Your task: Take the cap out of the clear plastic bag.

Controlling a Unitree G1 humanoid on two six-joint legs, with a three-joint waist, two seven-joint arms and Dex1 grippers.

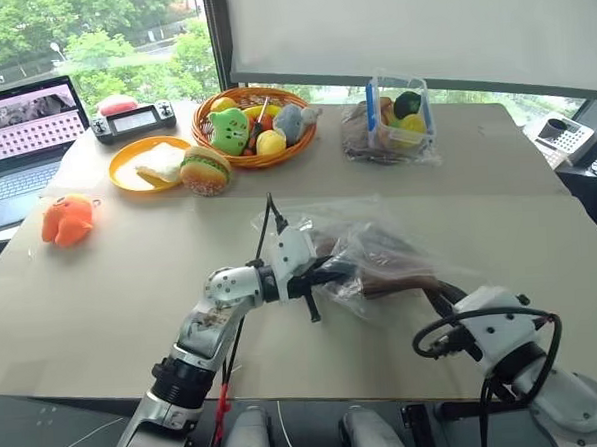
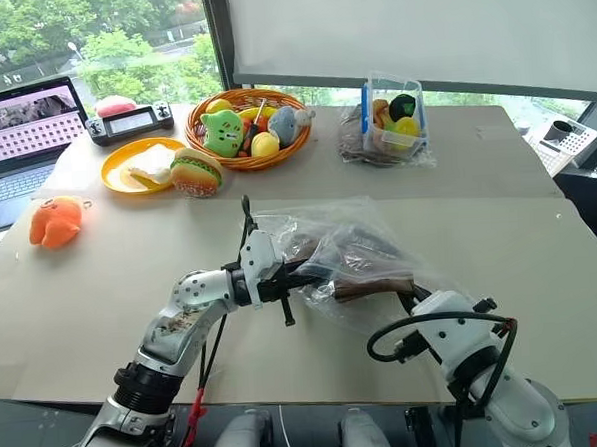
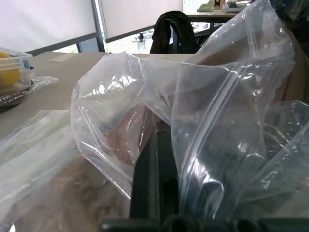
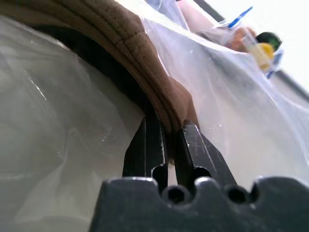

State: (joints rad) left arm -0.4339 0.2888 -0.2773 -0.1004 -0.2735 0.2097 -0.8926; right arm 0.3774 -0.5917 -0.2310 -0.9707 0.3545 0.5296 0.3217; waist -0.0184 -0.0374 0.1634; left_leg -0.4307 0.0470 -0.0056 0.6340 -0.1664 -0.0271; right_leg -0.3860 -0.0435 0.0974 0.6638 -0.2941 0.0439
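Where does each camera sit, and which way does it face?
Head pair: looks forward and down over both arms at the table, clear plastic bag and fruit basket.
Left wrist: looks along shut fingers pinching the bag film.
Right wrist: looks along fingers clamped on the cap edge.
All views share the bag.

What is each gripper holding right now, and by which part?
Right gripper: the cap, pinched by its stitched edge. Left gripper: the clear plastic bag, clamped on a fold of its film.
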